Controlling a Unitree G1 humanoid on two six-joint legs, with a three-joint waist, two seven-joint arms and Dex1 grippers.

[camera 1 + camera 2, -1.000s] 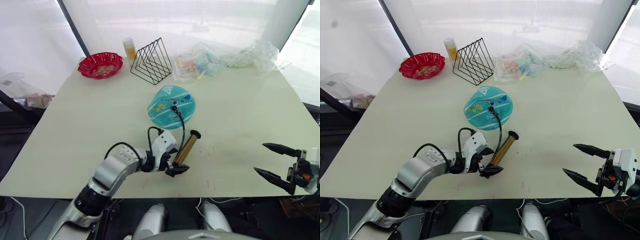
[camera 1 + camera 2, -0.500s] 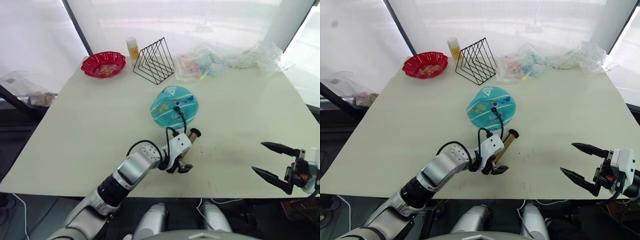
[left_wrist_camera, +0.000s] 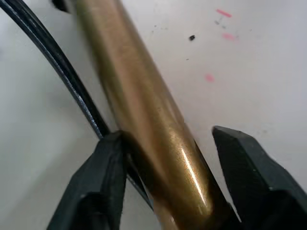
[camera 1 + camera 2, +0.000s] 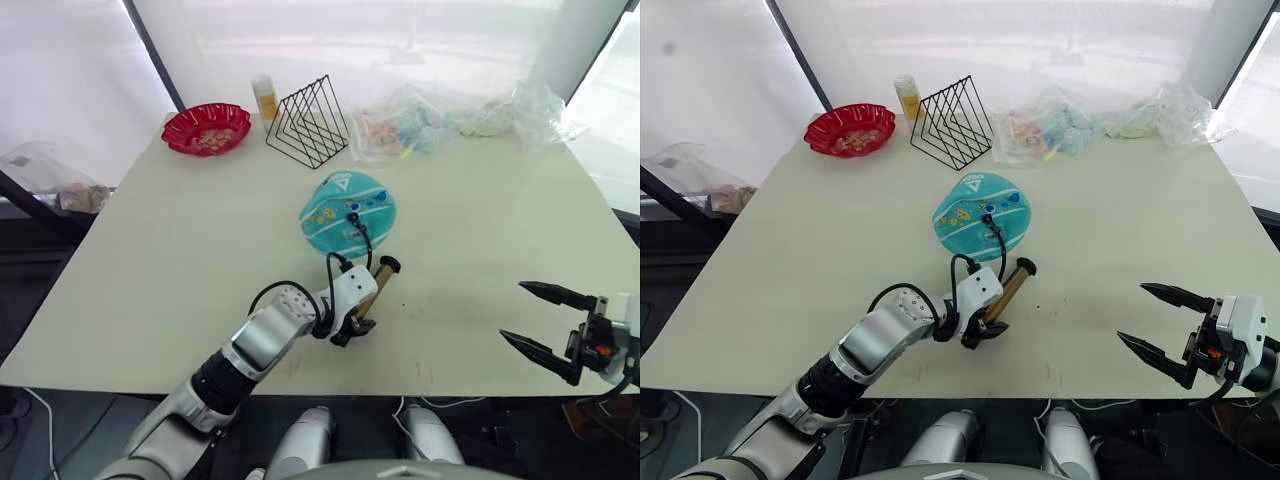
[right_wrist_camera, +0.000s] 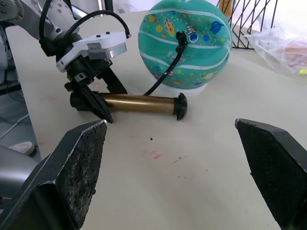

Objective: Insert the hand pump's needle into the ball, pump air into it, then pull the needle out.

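With its fingers spread either side of the hand pump (image 4: 372,289) at lower centre, the left tool (image 4: 349,330) must close squarely on the brass barrel; the needle (image 5: 181,37) already sits in the ball (image 4: 347,211), mid-table (image 4: 150,250), while the right tool (image 4: 545,320) waits released.

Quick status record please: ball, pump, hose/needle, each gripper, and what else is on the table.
ball: teal ball, mid-table, looking round
hand pump: brass hand pump lying flat on the table, just in front of the ball
hose and needle: hose runs up to the black fitting on the ball; needle itself not visible
left gripper: left gripper open, fingers straddling the pump barrel
right gripper: right gripper open, holding nothing, off to the right
other: red bowl, wire rack, plastic bags
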